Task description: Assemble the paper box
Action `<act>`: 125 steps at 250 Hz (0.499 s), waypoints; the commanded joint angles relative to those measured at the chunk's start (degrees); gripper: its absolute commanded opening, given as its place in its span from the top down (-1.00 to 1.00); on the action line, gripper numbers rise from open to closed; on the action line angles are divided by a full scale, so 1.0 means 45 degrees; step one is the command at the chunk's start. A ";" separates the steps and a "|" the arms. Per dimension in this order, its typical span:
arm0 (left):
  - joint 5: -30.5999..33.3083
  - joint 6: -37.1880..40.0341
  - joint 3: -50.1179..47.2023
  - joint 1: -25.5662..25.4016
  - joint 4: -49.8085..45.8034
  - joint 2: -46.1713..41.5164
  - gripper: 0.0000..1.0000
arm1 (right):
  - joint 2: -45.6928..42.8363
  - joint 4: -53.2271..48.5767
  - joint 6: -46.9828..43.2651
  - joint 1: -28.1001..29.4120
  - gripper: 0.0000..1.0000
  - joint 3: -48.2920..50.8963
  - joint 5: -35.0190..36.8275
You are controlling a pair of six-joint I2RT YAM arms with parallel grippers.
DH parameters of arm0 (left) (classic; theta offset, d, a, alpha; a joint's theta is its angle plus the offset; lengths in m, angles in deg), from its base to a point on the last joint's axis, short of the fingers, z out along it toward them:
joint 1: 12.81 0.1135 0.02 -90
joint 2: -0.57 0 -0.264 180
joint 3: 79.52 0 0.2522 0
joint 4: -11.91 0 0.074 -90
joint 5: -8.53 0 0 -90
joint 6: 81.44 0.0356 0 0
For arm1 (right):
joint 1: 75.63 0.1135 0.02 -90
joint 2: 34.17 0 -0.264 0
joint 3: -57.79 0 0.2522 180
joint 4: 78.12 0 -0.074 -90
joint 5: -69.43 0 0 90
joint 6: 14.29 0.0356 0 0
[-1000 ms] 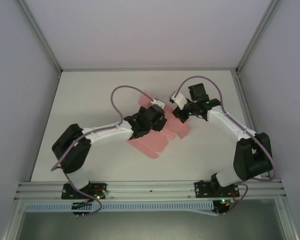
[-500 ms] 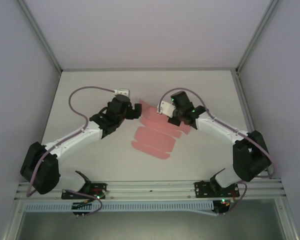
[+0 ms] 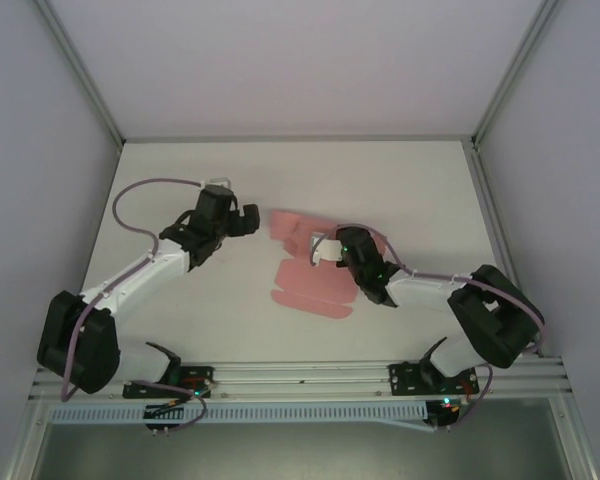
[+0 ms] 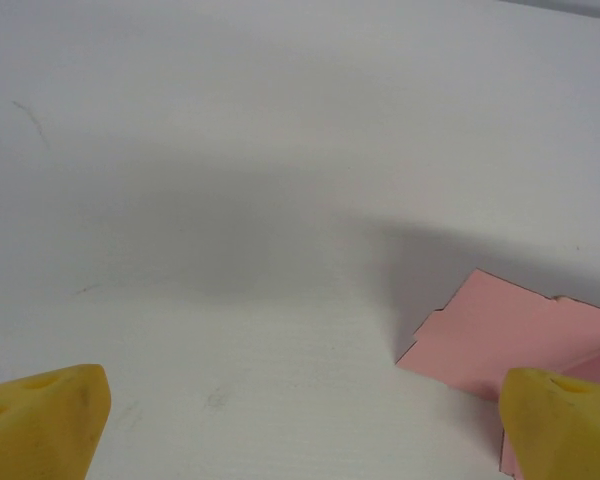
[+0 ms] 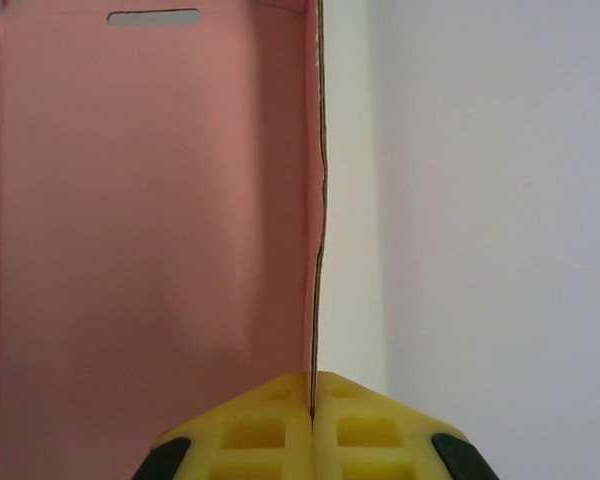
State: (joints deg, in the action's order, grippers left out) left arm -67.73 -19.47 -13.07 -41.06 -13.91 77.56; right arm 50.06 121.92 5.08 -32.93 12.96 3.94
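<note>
The paper box (image 3: 310, 285) is a pink die-cut card sheet lying mid-table, partly folded, with tabs and flaps. My right gripper (image 3: 328, 250) is at its right side, and its yellow fingers (image 5: 270, 430) are shut on a thin edge of the pink card (image 5: 150, 200), which stands up as a panel with a slot near its top. My left gripper (image 3: 248, 218) hovers left of the sheet, open. Its yellow fingertips (image 4: 45, 420) stand far apart over bare table, and a corner of the pink card (image 4: 500, 335) lies ahead near the right fingertip.
The white table (image 3: 180, 310) is enclosed by pale walls and aluminium posts (image 3: 80, 70). A metal rail (image 3: 300, 378) runs along the near edge by the arm bases. Purple cables loop over both arms.
My left arm pulled back off the sheet to its left side. My right gripper turned a good way round almost in place, staying shut. The sheet now looks partly folded, one panel raised.
</note>
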 commanded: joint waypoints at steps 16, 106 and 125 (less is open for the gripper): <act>-0.1924 -0.0168 0.0442 0.1562 0.0544 0.0835 -1.00 | 0.0245 0.3874 -0.1575 0.0260 1.00 0.0703 0.0773; -0.4499 0.1764 0.3684 0.3036 0.2431 0.5800 -0.99 | -0.0004 0.1746 -0.0002 0.0354 1.00 0.0297 0.0092; -0.5577 0.1958 0.4110 0.2941 0.2854 0.6526 -1.00 | 0.0042 0.1837 0.0224 0.0341 1.00 0.0294 0.0023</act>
State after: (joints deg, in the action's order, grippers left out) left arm -83.21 -15.19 1.55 -26.90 -5.25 102.98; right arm 50.49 131.06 2.91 -31.75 15.60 4.92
